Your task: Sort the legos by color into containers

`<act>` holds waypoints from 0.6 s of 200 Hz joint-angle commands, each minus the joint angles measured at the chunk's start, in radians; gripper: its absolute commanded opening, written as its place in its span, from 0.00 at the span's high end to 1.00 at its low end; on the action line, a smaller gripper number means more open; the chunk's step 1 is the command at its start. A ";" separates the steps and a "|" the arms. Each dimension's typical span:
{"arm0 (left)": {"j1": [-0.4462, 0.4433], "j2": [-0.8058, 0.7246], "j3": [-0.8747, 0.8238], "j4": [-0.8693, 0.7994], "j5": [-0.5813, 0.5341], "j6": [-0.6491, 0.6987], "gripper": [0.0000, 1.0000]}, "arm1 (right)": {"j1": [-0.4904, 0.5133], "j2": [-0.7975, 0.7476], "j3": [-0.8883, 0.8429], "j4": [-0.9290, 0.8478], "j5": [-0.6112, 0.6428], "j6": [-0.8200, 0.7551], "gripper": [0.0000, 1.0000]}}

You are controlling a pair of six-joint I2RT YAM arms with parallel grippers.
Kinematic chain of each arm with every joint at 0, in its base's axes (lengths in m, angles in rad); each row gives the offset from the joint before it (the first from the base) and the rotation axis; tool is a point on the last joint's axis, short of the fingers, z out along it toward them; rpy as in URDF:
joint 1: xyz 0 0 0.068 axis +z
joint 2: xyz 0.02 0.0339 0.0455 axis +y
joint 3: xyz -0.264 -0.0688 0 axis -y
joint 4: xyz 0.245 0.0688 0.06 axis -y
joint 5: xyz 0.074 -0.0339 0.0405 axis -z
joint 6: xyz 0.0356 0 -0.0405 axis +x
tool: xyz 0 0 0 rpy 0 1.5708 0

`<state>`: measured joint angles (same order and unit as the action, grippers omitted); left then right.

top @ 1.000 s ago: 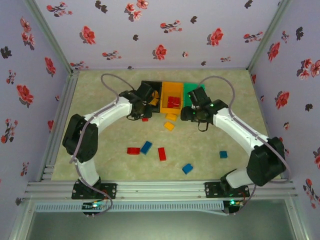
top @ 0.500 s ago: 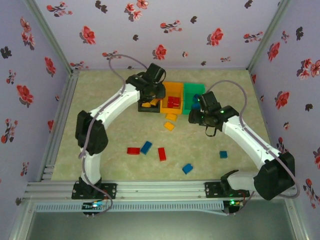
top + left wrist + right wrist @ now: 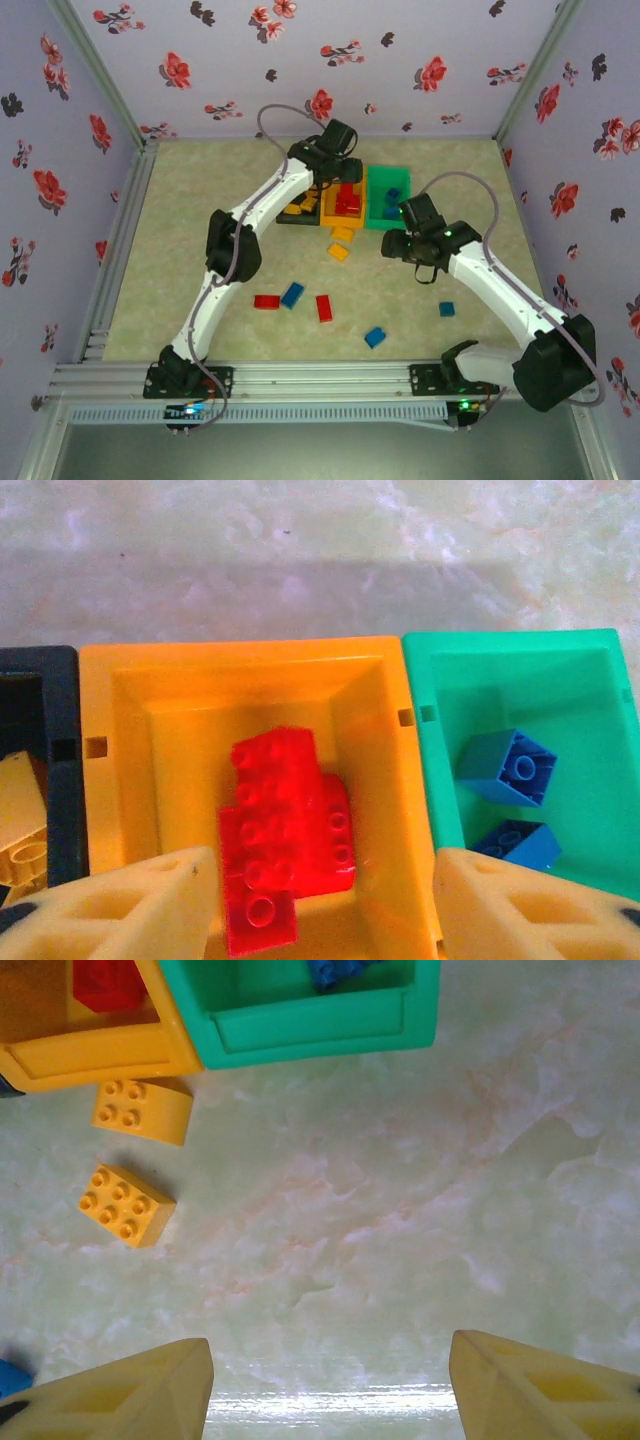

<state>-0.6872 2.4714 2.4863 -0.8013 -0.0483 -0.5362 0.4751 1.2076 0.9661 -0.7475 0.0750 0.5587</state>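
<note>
Top view, left arm: I see it stretched far out, the left gripper above the orange bin. From up here I cannot tell how its jaws stand.
Top view, right arm: the right gripper hangs at the near side of the green bin, above the table.
Top view, bins: the three stand in a touching row at the far middle, with the black bin left, orange in the middle and green right.
Top view, loose pieces: two yellow bricks lie just in front of the orange bin. Two red bricks and three blue bricks lie scattered nearer the bases.
Top view, in the way: the left wrist covers the far parts of the black and orange bins.
Left wrist view, gripper: the left gripper is spread wide and holds nothing, its fingers above the near rim of the orange bin.
Left wrist view, contents: I see what the top view blurs. Stacked red bricks lie in the orange bin, two blue bricks in the green bin, and yellow bricks in the black bin.
Right wrist view, gripper: the right gripper is parted and empty above bare table.
Right wrist view, surroundings: the green bin and orange bin sit at the top edge, with the two loose yellow bricks just below the orange one.
</note>
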 commanded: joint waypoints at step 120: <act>0.012 -0.611 -0.689 0.086 0.017 -0.042 0.36 | 0.370 -0.022 -0.190 -0.060 -0.020 0.238 0.32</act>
<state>-0.6827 1.9553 1.9038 -0.7601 -0.0402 -0.5549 0.7670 1.1820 0.8116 -0.7841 0.0517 0.6975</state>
